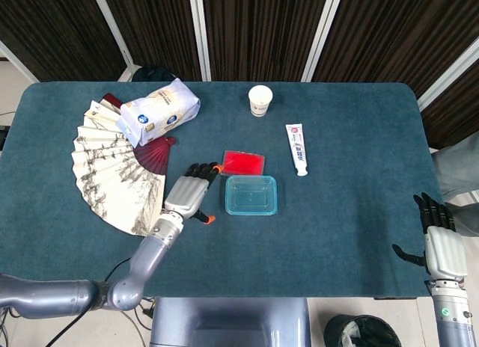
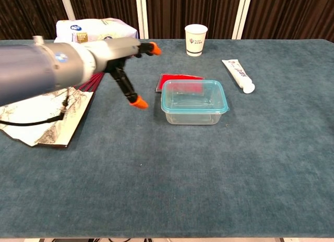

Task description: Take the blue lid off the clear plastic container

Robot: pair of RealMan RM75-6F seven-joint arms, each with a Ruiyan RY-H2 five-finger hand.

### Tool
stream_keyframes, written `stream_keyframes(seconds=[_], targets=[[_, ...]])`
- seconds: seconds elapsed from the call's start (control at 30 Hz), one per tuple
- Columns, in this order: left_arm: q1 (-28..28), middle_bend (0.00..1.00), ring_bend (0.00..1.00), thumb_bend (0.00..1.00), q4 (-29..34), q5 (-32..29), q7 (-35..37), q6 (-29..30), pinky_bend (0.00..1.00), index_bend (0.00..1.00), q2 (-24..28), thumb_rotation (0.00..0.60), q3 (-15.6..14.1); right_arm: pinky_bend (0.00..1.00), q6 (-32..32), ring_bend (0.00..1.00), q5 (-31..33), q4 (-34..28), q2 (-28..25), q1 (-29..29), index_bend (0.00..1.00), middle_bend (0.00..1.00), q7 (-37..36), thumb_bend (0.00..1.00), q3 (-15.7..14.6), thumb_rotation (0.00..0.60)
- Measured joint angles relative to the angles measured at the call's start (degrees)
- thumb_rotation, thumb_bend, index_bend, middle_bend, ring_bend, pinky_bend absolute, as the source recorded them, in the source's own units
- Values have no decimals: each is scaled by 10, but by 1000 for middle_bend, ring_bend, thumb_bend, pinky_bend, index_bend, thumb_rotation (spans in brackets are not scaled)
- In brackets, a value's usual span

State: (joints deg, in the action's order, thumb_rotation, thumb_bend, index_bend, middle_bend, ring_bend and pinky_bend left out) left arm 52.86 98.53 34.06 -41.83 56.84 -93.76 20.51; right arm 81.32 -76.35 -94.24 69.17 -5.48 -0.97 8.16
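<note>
The clear plastic container (image 1: 251, 195) stands mid-table, and its blue-rimmed lid (image 2: 194, 88) sits on top of it. My left hand (image 1: 191, 194) hovers just left of the container, fingers spread, holding nothing. The chest view shows the same left hand (image 2: 122, 54) with its orange fingertips (image 2: 154, 48) reaching toward the container's far left corner, a short gap away. My right hand (image 1: 436, 238) rests off the table's right edge, fingers extended and empty; the chest view does not show it.
A flat red item (image 1: 242, 162) lies right behind the container. A paper cup (image 1: 260, 100) and a toothpaste tube (image 1: 296, 149) sit further back and right. An open paper fan (image 1: 112, 171) and a tissue pack (image 1: 159, 111) occupy the left.
</note>
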Motion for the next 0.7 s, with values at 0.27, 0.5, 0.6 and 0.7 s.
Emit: stream_keyframes(seconds=[0.27,0.5,0.6,0.7], targets=[[97,0,0,0,-61,-120,-59,23,0,0,-68,600,26,0,-7,0,8,-6,-3,-1,0,0,-4,244,2,600],[140,0,0,0,-109,-170,-78,26,0,0,-102,600,36,0,-10,0,11,-8,-4,-2,0,0,-7,244,2,600],[156,0,0,0,-130,-193,-86,24,0,0,-114,600,37,0,-12,0,14,-8,-4,-2,0,0,-8,244,3,600],[169,0,0,0,-152,-207,-90,19,0,0,-125,600,39,0,-14,0,16,-9,-4,-3,0,0,-9,244,4,600]])
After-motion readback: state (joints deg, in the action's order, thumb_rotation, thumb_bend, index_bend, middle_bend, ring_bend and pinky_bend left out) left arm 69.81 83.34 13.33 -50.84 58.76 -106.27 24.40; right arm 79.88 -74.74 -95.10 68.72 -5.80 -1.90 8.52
